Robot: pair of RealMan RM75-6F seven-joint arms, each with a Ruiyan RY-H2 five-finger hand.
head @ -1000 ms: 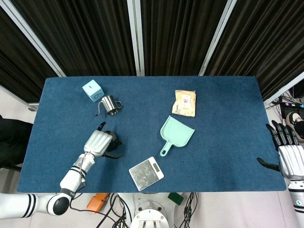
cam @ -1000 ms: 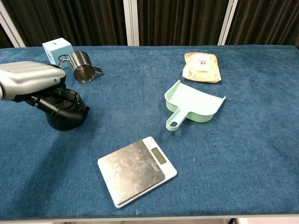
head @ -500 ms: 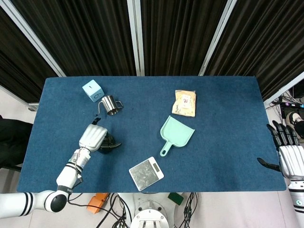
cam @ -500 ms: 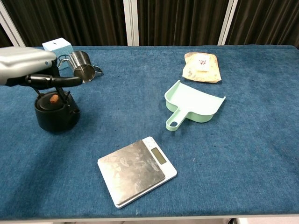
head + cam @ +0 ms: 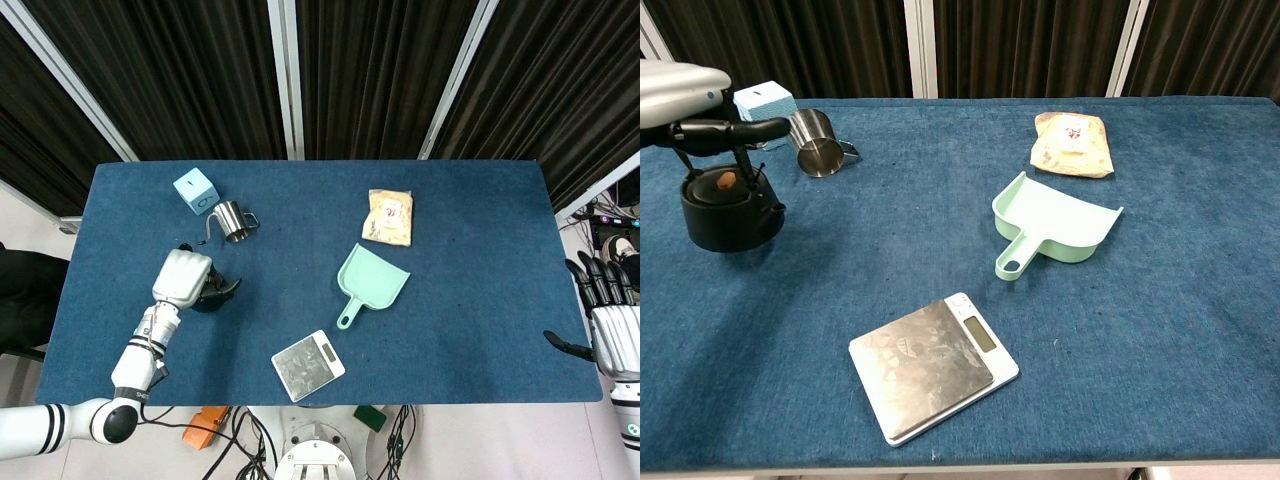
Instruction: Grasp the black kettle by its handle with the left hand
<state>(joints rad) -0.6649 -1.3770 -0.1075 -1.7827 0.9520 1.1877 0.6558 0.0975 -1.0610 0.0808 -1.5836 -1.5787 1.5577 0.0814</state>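
While the left hand [image 5: 680, 95] sits over the black kettle [image 5: 725, 208], its fingers are curled around the thin wire handle [image 5: 745, 165] at the top, so it looks like it is holding the kettle. The kettle is near the left side of the blue table [image 5: 470, 250], close to the shiny metal cup [image 5: 818, 143] and the light blue box [image 5: 762, 100]. From the chest view I cannot tell if the kettle is resting on the cloth or just off it. To do this step well, I think the hand should keep a snug hold in the middle of the handle, so the kettle hangs straight and does not swing. It should stay clear of the cup so nothing gets bumped. The right hand [image 5: 608, 318] waits off the right edge of the table with its fingers spread and nothing in it
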